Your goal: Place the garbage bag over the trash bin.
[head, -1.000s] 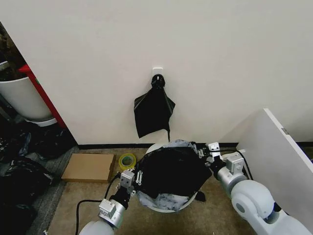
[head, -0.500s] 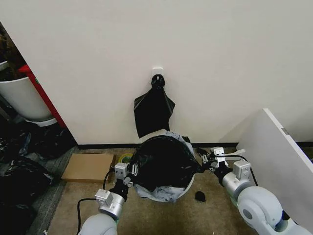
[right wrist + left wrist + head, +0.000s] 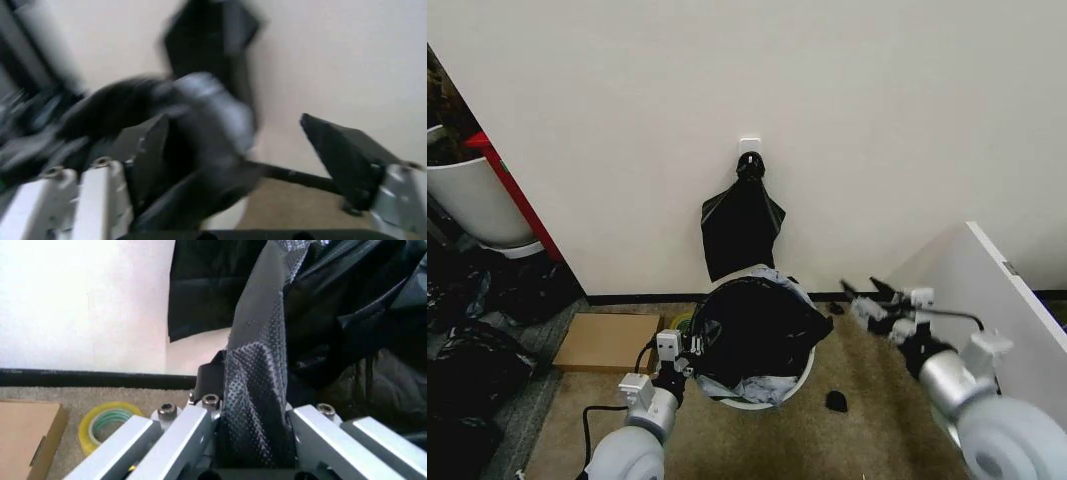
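Glossy black crinkly garbage bag (image 3: 757, 325) draped over round white plastic trash bin (image 3: 779, 395), near edge unseated. Left gripper (image 3: 685, 352) clamps bag's rim. Right gripper (image 3: 869, 296) wide open, empty, beside bin. Tucking remains.

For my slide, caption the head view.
Left gripper clamps the garbage bag draped over the trash bin; right gripper open beside it.

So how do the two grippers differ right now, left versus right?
The left gripper is shut on the garbage bag at the trash bin rim, a strip of film pinched between its fingers. The right gripper is open, holds nothing, and sits clear of the bag toward the white panel. The left is low, beside the bin; the right is raised.
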`<state>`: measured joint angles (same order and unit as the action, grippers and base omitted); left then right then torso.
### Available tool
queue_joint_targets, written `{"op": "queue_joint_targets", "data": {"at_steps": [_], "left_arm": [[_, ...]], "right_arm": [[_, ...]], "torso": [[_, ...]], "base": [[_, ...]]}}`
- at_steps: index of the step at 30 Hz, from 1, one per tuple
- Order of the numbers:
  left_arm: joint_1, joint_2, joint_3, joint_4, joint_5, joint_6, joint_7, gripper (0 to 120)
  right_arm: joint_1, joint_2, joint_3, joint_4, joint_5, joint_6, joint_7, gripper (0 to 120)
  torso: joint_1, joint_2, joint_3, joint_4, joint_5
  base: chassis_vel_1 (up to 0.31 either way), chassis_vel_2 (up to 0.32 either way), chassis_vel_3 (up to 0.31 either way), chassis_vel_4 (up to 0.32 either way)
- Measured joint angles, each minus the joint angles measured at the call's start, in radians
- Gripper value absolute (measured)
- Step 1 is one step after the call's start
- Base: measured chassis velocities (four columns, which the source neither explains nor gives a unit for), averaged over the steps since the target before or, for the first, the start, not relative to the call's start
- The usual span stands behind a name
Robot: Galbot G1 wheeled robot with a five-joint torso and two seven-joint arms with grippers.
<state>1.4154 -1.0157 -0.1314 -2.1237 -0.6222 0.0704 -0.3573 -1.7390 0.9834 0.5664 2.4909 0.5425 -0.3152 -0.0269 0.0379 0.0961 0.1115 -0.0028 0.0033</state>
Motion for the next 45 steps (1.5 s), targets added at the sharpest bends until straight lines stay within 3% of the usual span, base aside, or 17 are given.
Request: {"op": "queue_joint_targets", "data": {"at_steps": [6, 12, 17, 22, 27, 30, 31, 34, 36, 38, 41, 45], "left_arm": [[-0.017, 0.007, 0.004, -0.003, -0.003, 0.024, -0.003, 1], [-0.029, 0.006, 0.008, -0.003, -0.013, 0.044, -0.015, 1], [-0.034, 0.0, 0.012, -0.003, -0.025, 0.056, -0.021, 1], [-0.04, -0.005, 0.015, 0.0, -0.032, 0.065, -0.026, 1], [-0.045, -0.006, 0.016, 0.004, -0.048, 0.071, -0.032, 1], [-0.046, -0.006, 0.016, 0.004, -0.049, 0.071, -0.032, 1], [-0.048, -0.009, 0.016, 0.005, -0.051, 0.073, -0.033, 1], [-0.049, -0.014, 0.012, 0.007, -0.051, 0.074, -0.033, 1], [-0.05, -0.014, 0.011, 0.007, -0.051, 0.074, -0.033, 1], [-0.05, -0.012, 0.009, 0.004, -0.052, 0.075, -0.033, 1], [-0.05, -0.012, 0.008, 0.004, -0.054, 0.075, -0.035, 1], [-0.052, -0.015, 0.008, 0.001, -0.075, 0.084, -0.046, 1]], "right_arm": [[-0.038, -0.039, -0.181, -0.019, -0.253, 0.072, -0.141, 99], [-0.046, -0.051, -0.246, -0.039, -0.378, 0.157, -0.254, 100], [-0.031, -0.045, -0.28, -0.078, -0.483, 0.198, -0.273, 99], [-0.008, -0.035, -0.297, -0.12, -0.532, 0.235, -0.264, 86], [0.016, -0.033, -0.304, -0.139, -0.551, 0.254, -0.251, 62], [0.018, -0.033, -0.305, -0.141, -0.553, 0.256, -0.25, 60], [0.022, -0.034, -0.309, -0.147, -0.552, 0.26, -0.246, 51], [0.034, -0.035, -0.311, -0.165, -0.545, 0.281, -0.25, 37], [0.035, -0.035, -0.311, -0.166, -0.544, 0.282, -0.25, 36], [0.035, -0.035, -0.315, -0.167, -0.538, 0.29, -0.249, 23], [0.032, -0.035, -0.315, -0.166, -0.536, 0.3, -0.25, 18], [0.017, -0.035, -0.315, -0.168, -0.542, 0.316, -0.261, 0]], "torso": [[0.0, 0.0, 0.0, 0.0007, 0.0004], [0.0, 0.0, 0.0, 0.0006, 0.0002], [0.0, 0.0, 0.0, 0.0006, 0.0003], [0.0, 0.0, 0.0, 0.0005, 0.0003], [0.0, 0.0, 0.0, 0.0006, 0.0003], [0.0, 0.0, 0.0, 0.0006, 0.0003], [0.0, 0.0, 0.0, 0.0005, 0.0003], [0.0, 0.0, 0.0, 0.0006, 0.0004], [0.0, 0.0, 0.0, 0.0006, 0.0004], [0.0, 0.0, 0.0, 0.0005, 0.0003], [0.0, 0.0, 0.0, 0.0006, 0.0003], [0.0, 0.0, 0.0, 0.0006, 0.0002]], "base": [[0.0, 0.0, 0.0, 0.0], [0.0, 0.0, 0.0, 0.0], [0.0, 0.0, 0.0, 0.0], [0.0, 0.0, 0.0, 0.0], [0.0, 0.0, 0.0, 0.0], [0.0, 0.0, 0.0, 0.0], [0.0, 0.0, 0.0, 0.0], [0.0, 0.0, 0.0, 0.0], [0.0, 0.0, 0.0, 0.0], [0.0, 0.0, 0.0, 0.0], [0.0, 0.0, 0.0, 0.0], [0.0, 0.0, 0.0, 0.0]]}}
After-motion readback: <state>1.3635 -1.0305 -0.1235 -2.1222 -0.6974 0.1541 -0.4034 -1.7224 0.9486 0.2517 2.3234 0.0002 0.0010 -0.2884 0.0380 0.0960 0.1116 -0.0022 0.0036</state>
